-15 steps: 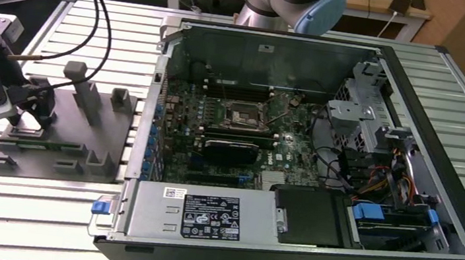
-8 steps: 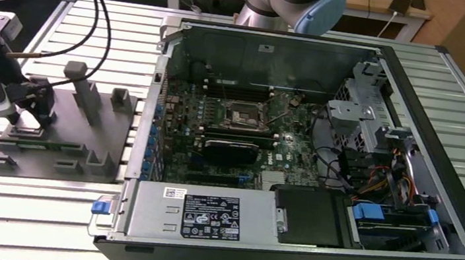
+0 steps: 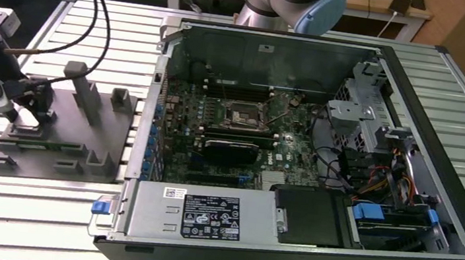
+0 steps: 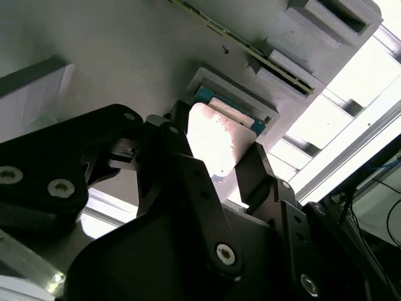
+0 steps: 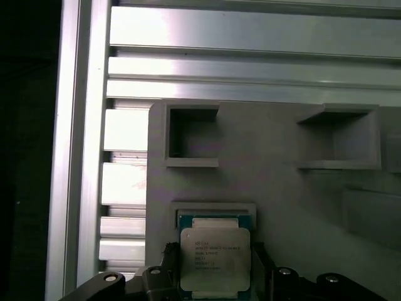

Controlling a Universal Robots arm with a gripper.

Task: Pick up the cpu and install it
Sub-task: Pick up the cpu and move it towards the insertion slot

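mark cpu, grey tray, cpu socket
cpu (image 5: pixel 215 257): first wrist view, centre of its metal top.
grey tray (image 5: pixel 269 188): first wrist view, bare flat surface.
socket (image 3: pixel 242 114): exterior view, middle of the square frame.

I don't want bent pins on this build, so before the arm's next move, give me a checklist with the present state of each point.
1. Claw lined up on the cpu: ok, it straddles the chip in both wrist views.
2. Firm hold on the cpu: cannot tell.
3. The cpu lying in its recess of the grey tray, printed side up: ok.
4. Computer case open, with the motherboard exposed: ok.
5. Socket open and empty: cannot tell.
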